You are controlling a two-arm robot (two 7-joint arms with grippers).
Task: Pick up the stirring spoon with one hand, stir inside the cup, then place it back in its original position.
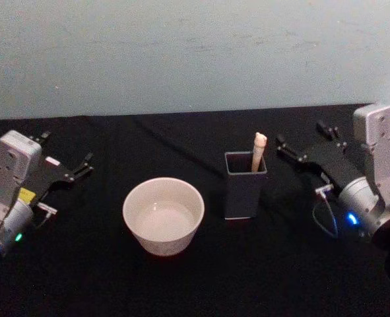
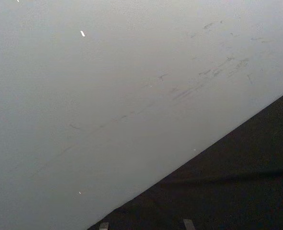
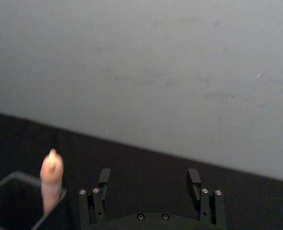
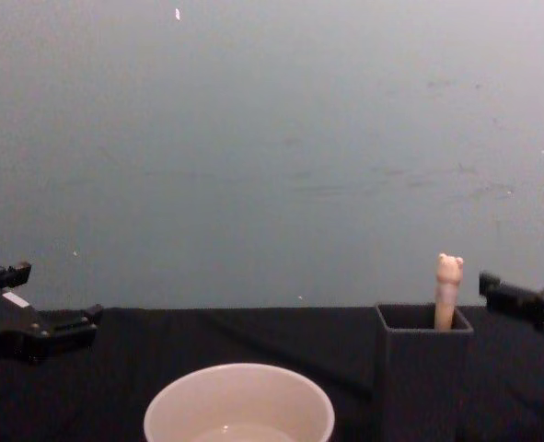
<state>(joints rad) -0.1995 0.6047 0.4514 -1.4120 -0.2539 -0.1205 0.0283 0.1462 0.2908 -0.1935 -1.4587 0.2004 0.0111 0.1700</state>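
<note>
Spoon-wise, the stirring spoon [image 1: 258,151] is seen standing in the dark grey square holder [image 1: 244,185], bear head poking above the rim, just left of the right gripper [image 1: 302,140]. That gripper's fingers [image 3: 104,177] are spread apart with nothing held, and the handle is not touched. The cup [image 1: 163,214] is parked left of the holder, near but apart. The left gripper [image 1: 66,158] is kept off to the left, fingers also parted and empty. Everything is set on a black table [image 1: 201,284], backed by a pale grey-blue wall [image 4: 272,138].
</note>
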